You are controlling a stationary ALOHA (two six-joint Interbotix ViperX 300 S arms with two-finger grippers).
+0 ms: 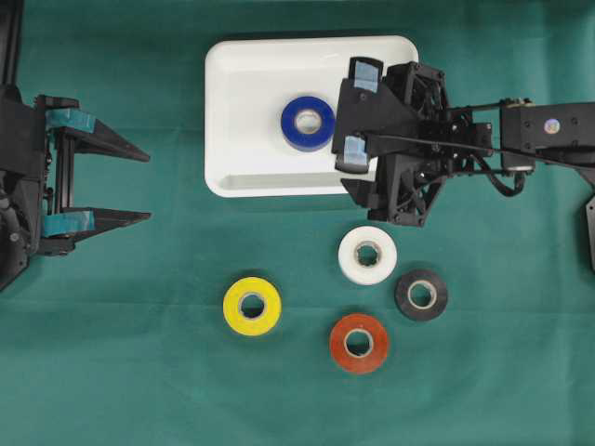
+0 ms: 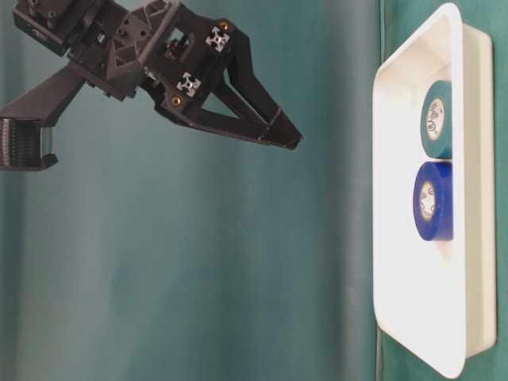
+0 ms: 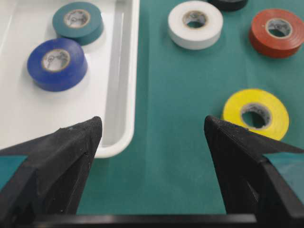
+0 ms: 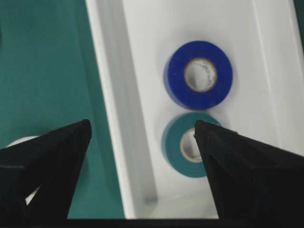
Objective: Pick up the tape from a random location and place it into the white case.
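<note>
Inside case: blue, teal tapes; four left at 6 o'clock; both pincers wide, empty.

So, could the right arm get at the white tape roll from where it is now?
Probably yes. The right gripper hangs open and empty over the white case; the white tape roll lies uncovered on the cloth just beside it, apart from its neighbours.
</note>
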